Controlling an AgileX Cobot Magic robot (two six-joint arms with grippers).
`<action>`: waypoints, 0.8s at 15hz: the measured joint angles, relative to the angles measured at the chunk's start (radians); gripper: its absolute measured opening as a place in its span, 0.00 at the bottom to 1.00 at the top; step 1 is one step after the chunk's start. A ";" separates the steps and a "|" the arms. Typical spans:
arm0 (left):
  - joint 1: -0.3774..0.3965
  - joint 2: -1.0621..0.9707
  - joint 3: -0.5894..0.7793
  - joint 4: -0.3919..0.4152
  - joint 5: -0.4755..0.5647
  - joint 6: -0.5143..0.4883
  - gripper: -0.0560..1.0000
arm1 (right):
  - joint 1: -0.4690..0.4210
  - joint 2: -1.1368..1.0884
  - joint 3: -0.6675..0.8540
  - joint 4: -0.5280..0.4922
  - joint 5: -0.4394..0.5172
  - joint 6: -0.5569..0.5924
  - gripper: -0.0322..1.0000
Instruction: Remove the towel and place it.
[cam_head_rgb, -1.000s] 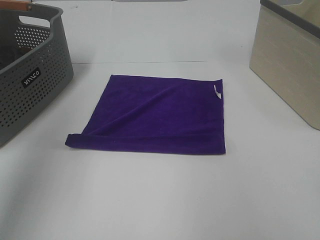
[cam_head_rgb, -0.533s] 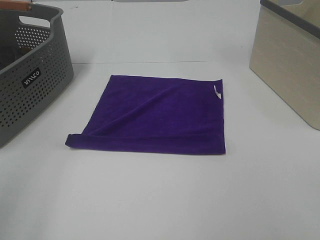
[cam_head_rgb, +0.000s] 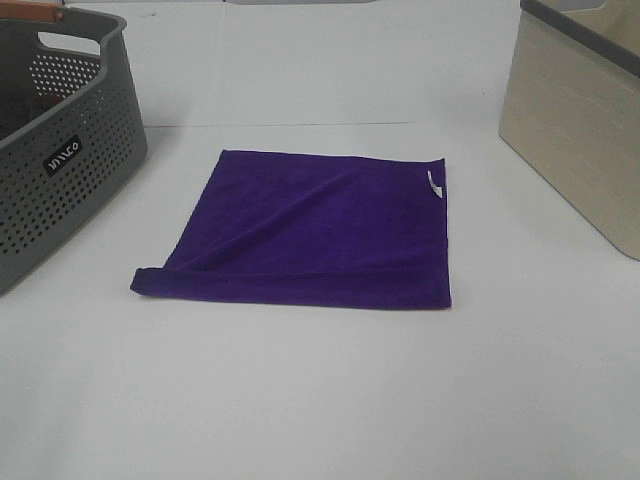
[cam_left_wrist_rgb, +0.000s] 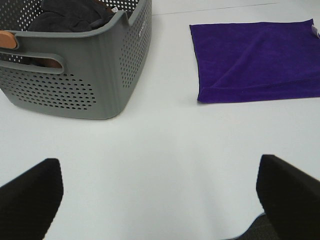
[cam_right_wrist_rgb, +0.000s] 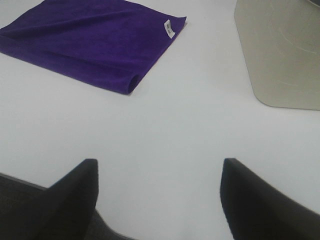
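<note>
The deep purple towel (cam_head_rgb: 318, 230) lies flat on the white table, with a small white tag (cam_head_rgb: 434, 185) at its right edge and a fold along its front. It also shows in the left wrist view (cam_left_wrist_rgb: 257, 60) and the right wrist view (cam_right_wrist_rgb: 92, 40). My left gripper (cam_left_wrist_rgb: 159, 192) is open and empty, high over bare table, well short of the towel and the basket. My right gripper (cam_right_wrist_rgb: 159, 192) is open and empty, over bare table near the front edge, apart from the towel. Neither gripper shows in the exterior high view.
A grey perforated basket (cam_head_rgb: 60, 160) stands at the left, holding dark cloth (cam_left_wrist_rgb: 75, 15). A beige box (cam_head_rgb: 580, 120) stands at the right, also in the right wrist view (cam_right_wrist_rgb: 280, 50). The table's front edge shows by the right gripper.
</note>
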 joint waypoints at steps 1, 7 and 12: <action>0.000 -0.006 -0.001 0.005 -0.004 0.000 0.98 | 0.000 -0.024 0.000 -0.001 0.000 0.000 0.63; 0.000 -0.011 0.041 0.007 -0.081 0.001 0.92 | 0.000 -0.041 0.000 -0.001 0.000 0.000 0.63; 0.000 -0.011 0.041 0.011 -0.081 0.004 0.92 | 0.000 -0.041 0.000 -0.001 0.000 0.004 0.63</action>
